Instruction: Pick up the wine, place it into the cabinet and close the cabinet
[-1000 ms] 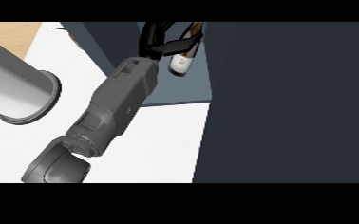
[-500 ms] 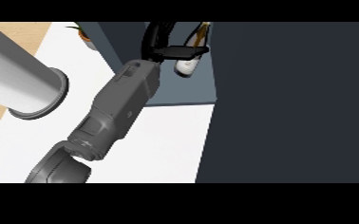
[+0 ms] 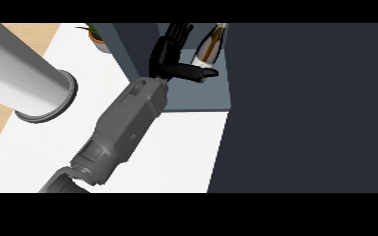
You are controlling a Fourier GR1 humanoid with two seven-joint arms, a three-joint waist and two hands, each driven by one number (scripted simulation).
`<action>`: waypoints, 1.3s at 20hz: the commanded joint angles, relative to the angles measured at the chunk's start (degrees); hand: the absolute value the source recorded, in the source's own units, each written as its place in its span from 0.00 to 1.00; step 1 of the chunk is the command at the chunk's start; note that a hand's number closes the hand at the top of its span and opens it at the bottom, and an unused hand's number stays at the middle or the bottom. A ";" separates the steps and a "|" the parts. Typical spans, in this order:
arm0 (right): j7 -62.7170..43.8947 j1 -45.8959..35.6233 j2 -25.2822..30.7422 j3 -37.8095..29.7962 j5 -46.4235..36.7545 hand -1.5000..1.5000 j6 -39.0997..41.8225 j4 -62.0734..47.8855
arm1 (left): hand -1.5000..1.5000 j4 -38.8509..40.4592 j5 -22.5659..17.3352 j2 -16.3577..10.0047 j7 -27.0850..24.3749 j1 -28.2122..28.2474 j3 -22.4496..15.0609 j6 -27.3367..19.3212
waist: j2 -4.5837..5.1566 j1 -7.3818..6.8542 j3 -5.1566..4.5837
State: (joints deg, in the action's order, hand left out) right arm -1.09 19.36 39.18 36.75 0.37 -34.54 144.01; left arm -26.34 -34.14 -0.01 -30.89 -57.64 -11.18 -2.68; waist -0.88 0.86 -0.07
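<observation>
The wine bottle (image 3: pixel 207 50), dark with a pale label and a gold neck, sits inside the open blue-grey cabinet (image 3: pixel 193 100), close to its right side. My left hand (image 3: pixel 171 55) is in the cabinet just left of the bottle, at the end of a grey forearm that comes up from the lower left. Its fingers (image 3: pixel 176 36) point straight along the bottle's left side. The thumb (image 3: pixel 195 72) sticks out to the right across the bottle's lower end. The hand is open and not curled round the bottle. My right hand does not show.
A wide dark panel (image 3: pixel 303 110), apparently the cabinet's door, fills the right half of the view. A pale grey cylinder (image 3: pixel 33 87) with a flanged base stands at the left on the white counter (image 3: pixel 184 150). A potted plant (image 3: pixel 98 37) stands behind the cabinet's left wall.
The fingers were curled round the bottle; they have straightened and the bottle now shows all but its lower end inside the cabinet. The view has shifted, bringing the plant and more of the cylinder in.
</observation>
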 commanded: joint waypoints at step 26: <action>-0.97 7.01 7.12 0.35 1.65 0.00 2.45 12.04 | 0.00 -57.57 -3.43 -9.82 8.71 50.62 -14.74 -2.15 | 0.19 -0.81 0.09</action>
State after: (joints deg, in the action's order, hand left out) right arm 1.19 21.72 43.64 35.55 0.26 -33.68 144.06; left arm -76.11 -36.44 -7.33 -24.60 -11.85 -25.81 -4.50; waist -0.61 -0.26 -0.03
